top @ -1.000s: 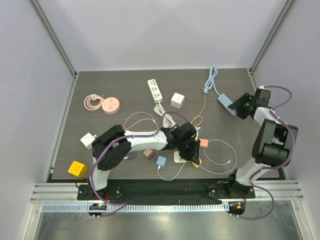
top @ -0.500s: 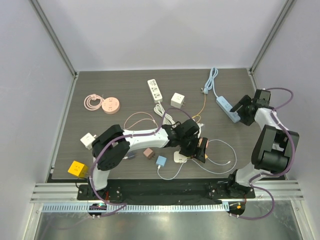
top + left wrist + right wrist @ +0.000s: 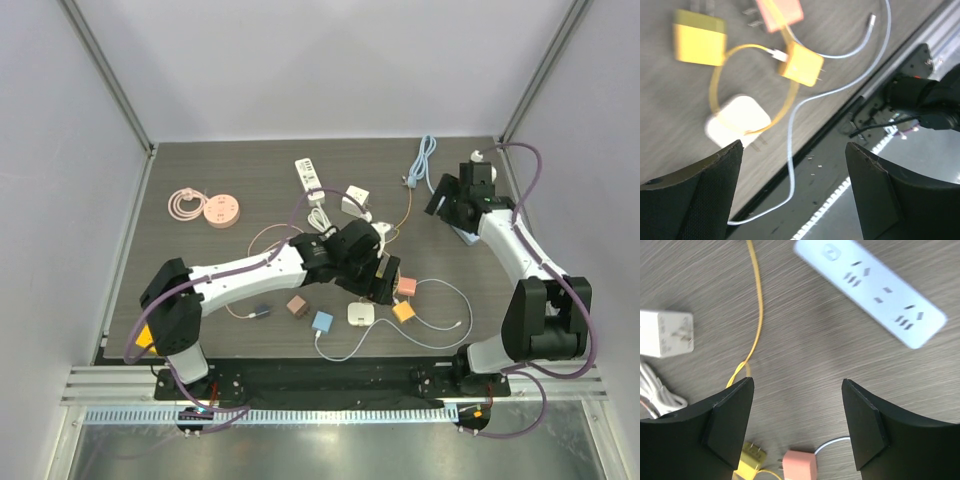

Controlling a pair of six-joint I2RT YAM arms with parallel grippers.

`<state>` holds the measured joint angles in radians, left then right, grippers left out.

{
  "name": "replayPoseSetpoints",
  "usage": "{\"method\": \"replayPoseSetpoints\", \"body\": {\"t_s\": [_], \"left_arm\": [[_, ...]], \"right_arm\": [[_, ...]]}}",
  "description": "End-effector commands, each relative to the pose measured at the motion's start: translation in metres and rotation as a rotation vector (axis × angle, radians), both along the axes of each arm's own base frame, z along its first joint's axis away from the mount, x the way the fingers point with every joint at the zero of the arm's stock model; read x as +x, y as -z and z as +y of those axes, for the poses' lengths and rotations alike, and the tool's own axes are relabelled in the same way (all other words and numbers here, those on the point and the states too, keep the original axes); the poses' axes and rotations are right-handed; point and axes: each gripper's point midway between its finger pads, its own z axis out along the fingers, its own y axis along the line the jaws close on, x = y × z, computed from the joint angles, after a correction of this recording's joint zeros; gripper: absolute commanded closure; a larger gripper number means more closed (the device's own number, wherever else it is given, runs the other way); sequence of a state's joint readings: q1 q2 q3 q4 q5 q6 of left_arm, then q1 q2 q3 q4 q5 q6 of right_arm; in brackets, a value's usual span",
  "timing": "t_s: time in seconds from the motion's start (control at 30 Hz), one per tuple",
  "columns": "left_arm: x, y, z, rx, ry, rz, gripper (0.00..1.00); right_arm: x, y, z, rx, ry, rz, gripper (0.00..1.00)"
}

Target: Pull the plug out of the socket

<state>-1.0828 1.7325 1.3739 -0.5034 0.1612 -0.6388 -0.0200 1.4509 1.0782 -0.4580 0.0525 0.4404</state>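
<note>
Blue cube [image 3: 322, 322]: sat low in the centre of the overhead view, on the dark counter [image 3: 200, 270].
White charger [image 3: 737, 122]: lay just right of the cube; in the left wrist view it was at lower left, with a yellow cable [image 3: 717, 85] looped across it.
Yellow plug [image 3: 801, 65]: lay on the counter right of the charger, joined to that cable, prongs bare and well apart from any strip.
Pink plug [image 3: 406, 287]: lay just above the yellow plug in the overhead view.
Left fingers [image 3: 700, 195]: were spread wide with nothing between them, hanging above the charger and plugs at mid-frame.
White adapter [image 3: 355, 198]: sat above centre, beside a coil of white cord.
Right fingers [image 3: 725, 425]: were also spread apart and held nothing, over bare counter at the upper right of the overhead view.
Power strip [image 3: 870, 290]: pale blue, lay flat at the upper right of the right wrist view, socket faces up, beyond the fingertips and untouched.
White strip [image 3: 312, 180]: lay farther back, upper centre.
</note>
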Motion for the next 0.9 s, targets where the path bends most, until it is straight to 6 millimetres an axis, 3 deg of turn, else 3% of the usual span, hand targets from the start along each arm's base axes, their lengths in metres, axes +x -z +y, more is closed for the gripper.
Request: {"method": "replayPoseSetpoints", "body": {"t_s": [0.0, 0.23, 0.33, 0.37, 0.43, 0.47, 0.5, 0.57, 0.6, 0.63, 0.67, 0.7, 0.73, 0.8, 0.83, 0.87], "left_arm": [[0.03, -0.019, 0.028, 0.062, -0.057, -0.121, 0.16], [0.063, -0.024, 0.068, 0.129, -0.186, -0.221, 0.13], [0.072, -0.042, 0.077, 0.055, -0.242, -0.248, 0.13], [0.074, -0.035, 0.087, 0.064, -0.265, -0.238, 0.13], [0.079, -0.051, 0.092, -0.011, -0.298, -0.267, 0.13], [0.077, -0.038, 0.101, -0.003, -0.319, -0.248, 0.13], [0.078, -0.053, 0.102, -0.066, -0.337, -0.277, 0.13], [0.077, -0.051, 0.11, -0.1, -0.363, -0.271, 0.12], [0.074, -0.037, 0.116, -0.096, -0.376, -0.262, 0.12], [0.07, -0.044, 0.12, -0.129, -0.385, -0.271, 0.12], [0.07, -0.042, 0.124, -0.145, -0.409, -0.259, 0.12], [0.066, -0.028, 0.131, -0.141, -0.42, -0.244, 0.12], [0.063, -0.026, 0.134, -0.161, -0.429, -0.238, 0.12], [0.057, -0.035, 0.139, -0.245, -0.462, -0.238, 0.12], [0.049, -0.016, 0.148, -0.231, -0.472, -0.21, 0.12], [0.044, -0.024, 0.151, -0.284, -0.48, -0.219, 0.12]], "right_arm": [[0.004, -0.025, 0.015, -0.063, -0.03, -0.05, 0.24], [0.002, -0.025, 0.059, -0.067, -0.14, -0.053, 0.24], [-0.003, -0.024, 0.077, -0.064, -0.185, -0.056, 0.23], [-0.006, -0.023, 0.088, -0.065, -0.212, -0.056, 0.23], [-0.01, -0.022, 0.098, -0.065, -0.234, -0.056, 0.23], [-0.014, -0.02, 0.11, -0.058, -0.256, -0.056, 0.23], [-0.016, -0.022, 0.117, -0.058, -0.268, -0.064, 0.23], [-0.021, -0.026, 0.132, -0.034, -0.284, -0.093, 0.23], [-0.027, -0.028, 0.148, -0.018, -0.323, -0.108, 0.23], [-0.034, -0.025, 0.156, -0.005, -0.343, -0.113, 0.23], [-0.035, -0.036, 0.168, 0.02, -0.364, -0.167, 0.22], [-0.043, -0.038, 0.183, 0.046, -0.39, -0.187, 0.22], [-0.048, -0.039, 0.192, 0.067, -0.408, -0.202, 0.21], [-0.058, -0.036, 0.203, 0.137, -0.408, -0.225, 0.2], [-0.065, -0.034, 0.209, 0.16, -0.421, -0.227, 0.2], [-0.072, -0.026, 0.212, 0.185, -0.429, -0.225, 0.2]]}}
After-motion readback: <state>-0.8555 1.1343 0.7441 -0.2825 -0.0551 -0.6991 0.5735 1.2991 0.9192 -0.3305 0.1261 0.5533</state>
